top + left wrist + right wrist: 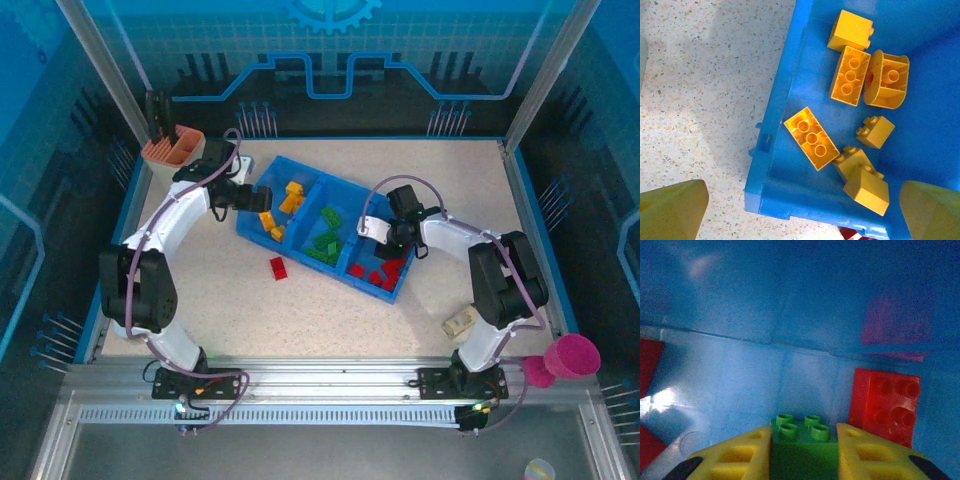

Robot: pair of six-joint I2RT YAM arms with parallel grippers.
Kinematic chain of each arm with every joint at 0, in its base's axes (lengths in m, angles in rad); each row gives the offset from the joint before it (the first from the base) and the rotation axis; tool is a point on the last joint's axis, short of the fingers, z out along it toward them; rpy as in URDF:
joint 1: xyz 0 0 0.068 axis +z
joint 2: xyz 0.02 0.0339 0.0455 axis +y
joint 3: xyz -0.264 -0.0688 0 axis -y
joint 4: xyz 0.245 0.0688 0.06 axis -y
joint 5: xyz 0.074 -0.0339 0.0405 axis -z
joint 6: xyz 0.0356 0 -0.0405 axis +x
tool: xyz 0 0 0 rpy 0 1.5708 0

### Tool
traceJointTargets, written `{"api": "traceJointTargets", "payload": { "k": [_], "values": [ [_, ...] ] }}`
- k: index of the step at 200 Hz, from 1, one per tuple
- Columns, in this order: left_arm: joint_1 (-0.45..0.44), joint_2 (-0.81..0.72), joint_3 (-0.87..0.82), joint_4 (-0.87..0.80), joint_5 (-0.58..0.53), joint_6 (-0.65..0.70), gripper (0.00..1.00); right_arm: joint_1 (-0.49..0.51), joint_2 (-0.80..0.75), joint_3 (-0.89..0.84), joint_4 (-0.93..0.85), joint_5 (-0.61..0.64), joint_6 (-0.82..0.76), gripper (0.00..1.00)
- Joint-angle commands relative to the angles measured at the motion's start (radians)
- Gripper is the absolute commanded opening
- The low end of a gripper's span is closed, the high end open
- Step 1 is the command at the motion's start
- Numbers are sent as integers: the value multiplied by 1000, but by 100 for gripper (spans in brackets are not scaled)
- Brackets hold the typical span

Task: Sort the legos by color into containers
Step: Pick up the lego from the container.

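The blue tray has three containers side by side. Yellow legos lie in the left one, green legos in the middle, red legos in the right. My left gripper hangs open over the yellow compartment's near corner; in its wrist view several yellow bricks lie below. My right gripper is down in the red compartment, closing on a green brick with its studs up. A red brick stands just right of it. One red brick lies on the table.
A beige holder with an orange top stands at the back left. A pink cup sits at the near right edge, and a beige block lies by the right arm's base. The tray's wall rises close ahead of the right fingers.
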Motion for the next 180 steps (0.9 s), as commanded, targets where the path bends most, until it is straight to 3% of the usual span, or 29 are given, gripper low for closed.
{"api": "traceJointTargets", "payload": {
  "k": [1, 54, 114, 180],
  "values": [
    [15, 2, 16, -11, -4, 24, 99, -19, 22, -16, -110, 68, -15, 25],
    [18, -3, 12, -4, -1, 21, 99, -20, -41, -4, -119, 13, 19, 15],
    [18, 0, 13, 1, 8, 20, 99, -20, -128, 25, -102, -33, 82, 14],
    [18, -2, 15, 0, 18, 20, 99, 1, -175, 181, -82, -85, 140, 15]
  ]
}}
